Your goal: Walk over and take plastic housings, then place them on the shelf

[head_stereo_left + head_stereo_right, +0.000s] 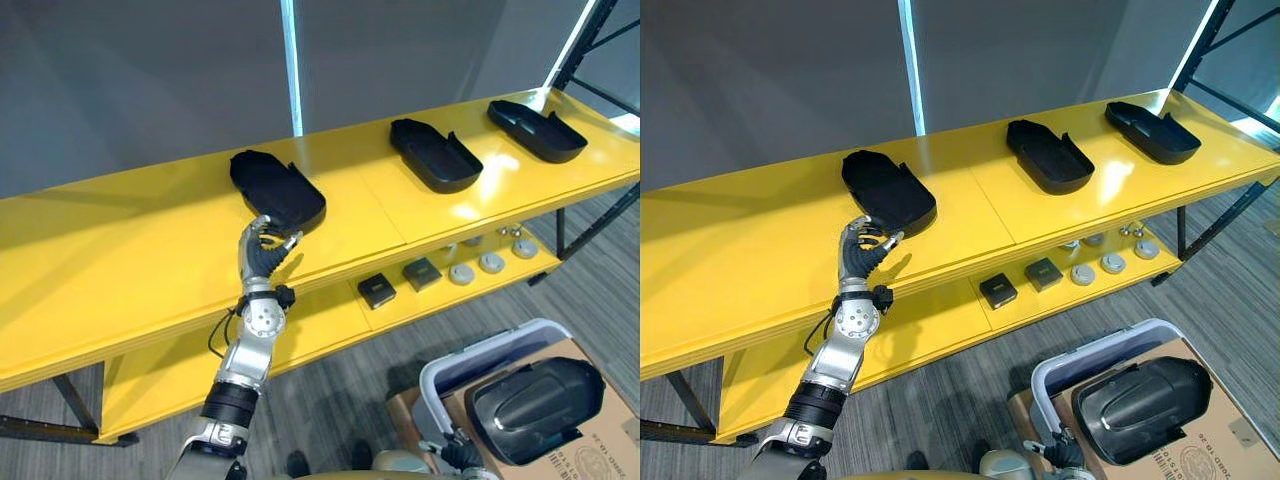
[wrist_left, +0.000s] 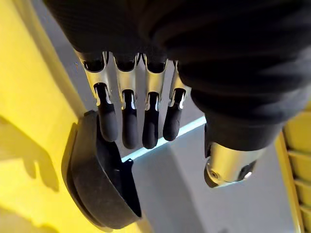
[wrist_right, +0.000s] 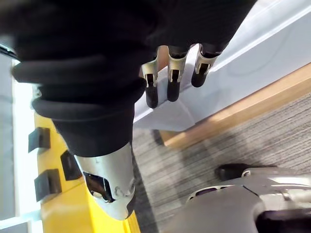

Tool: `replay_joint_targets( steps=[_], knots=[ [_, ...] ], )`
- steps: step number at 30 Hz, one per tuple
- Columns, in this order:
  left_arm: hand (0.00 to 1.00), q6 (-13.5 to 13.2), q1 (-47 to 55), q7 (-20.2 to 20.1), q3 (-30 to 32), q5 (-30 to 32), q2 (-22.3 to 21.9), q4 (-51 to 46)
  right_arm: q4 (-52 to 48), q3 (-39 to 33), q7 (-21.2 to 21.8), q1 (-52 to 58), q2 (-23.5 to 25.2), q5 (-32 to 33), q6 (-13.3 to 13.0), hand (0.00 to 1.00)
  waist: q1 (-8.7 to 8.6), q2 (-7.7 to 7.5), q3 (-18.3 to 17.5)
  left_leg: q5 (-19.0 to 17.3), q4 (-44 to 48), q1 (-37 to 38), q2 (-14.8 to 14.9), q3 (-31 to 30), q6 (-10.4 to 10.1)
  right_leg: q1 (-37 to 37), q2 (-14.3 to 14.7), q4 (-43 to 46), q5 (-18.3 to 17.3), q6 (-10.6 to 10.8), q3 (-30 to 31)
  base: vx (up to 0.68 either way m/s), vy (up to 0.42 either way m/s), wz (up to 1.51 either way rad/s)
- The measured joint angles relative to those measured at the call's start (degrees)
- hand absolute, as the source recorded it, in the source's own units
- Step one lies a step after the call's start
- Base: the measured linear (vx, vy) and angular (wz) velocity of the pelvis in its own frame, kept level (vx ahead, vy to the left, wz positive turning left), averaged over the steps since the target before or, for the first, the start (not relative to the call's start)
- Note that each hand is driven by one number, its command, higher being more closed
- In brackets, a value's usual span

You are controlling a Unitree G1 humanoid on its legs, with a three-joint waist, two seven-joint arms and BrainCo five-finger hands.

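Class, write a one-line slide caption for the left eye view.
Left hand open at the near edge of the leftmost housing on the yellow shelf.

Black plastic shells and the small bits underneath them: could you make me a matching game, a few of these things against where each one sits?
Things
1. leftmost black plastic housing
2. glossy black plastic housing
3. small dark square blocks
4. round grey discs

Places
A. down near the floor, lying over the pale bin and the cardboard box
B. on the top yellow shelf, just ahead of the left hand
C. on the lower yellow shelf, toward its right end
D. on the lower yellow shelf, left of the discs

Pairs: 1-B, 2-A, 3-D, 4-C
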Motion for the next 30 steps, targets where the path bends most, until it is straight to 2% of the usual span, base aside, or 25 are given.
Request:
replay_joint_targets(
  steps=[7, 12, 13, 23, 30],
  knots=[
    [1.0, 0.57, -0.15, -0.08, -1.65, 1.9, 0.44, 2.64, 0.13, 0.53, 0.68, 0.0, -0.13, -0.02, 0.0, 0.0, -0.14, 0.09, -0.06, -0.27, 0.0, -0.05, 0.64, 1.29, -0.4, -0.14, 0.75, -1.01, 0.43, -0.61, 1.26, 0.0, -0.033, -0.1],
    [1.0, 1.57, -0.98, -0.86, -1.64, 1.87, 0.42, 6.53, 0.13, 0.58, 1.0, -0.03, -0.21, -0.03, 0.01, 0.0, -1.03, 0.3, -0.18, -0.37, 0.0, -0.92, 0.85, 1.72, -0.55, -1.13, 0.96, -1.03, 0.51, -0.73, 1.6, 0.01, -0.023, -0.05],
    [1.0, 1.93, -1.37, -1.04, -1.35, 1.84, 0.48, 7.71, 0.13, 0.67, 0.99, -0.09, -0.21, -0.03, 0.03, 0.0, -1.45, 0.3, -0.18, -0.4, 0.0, -0.98, 0.85, 1.87, -0.59, -1.21, 0.96, -1.03, 0.52, -0.74, 1.69, 0.02, -0.011, -0.04],
    [1.0, 3.36, -6.96, -1.01, -0.5, 0.72, 1.55, 13.96, 0.12, 0.75, 0.83, -0.13, -0.26, -0.52, 0.06, 0.0, -1.73, 0.41, -0.13, -0.58, -0.01, -2.41, 0.91, 3.12, -0.87, -3.08, 1.1, -1.06, 0.78, -0.79, 2.92, 0.01, -0.004, -0.06],
    [1.0, 4.37, -8.73, -0.46, 2.79, -0.35, 1.72, 16.41, 0.1, 0.75, 0.78, -0.14, -0.35, -0.52, 0.02, 0.0, -1.85, 0.58, -0.05, -0.58, -0.01, -3.02, 1.12, 3.66, -0.87, -3.98, 1.3, -0.87, 0.88, -0.93, 3.37, 0.0, -0.008, -0.04]
  ],
)
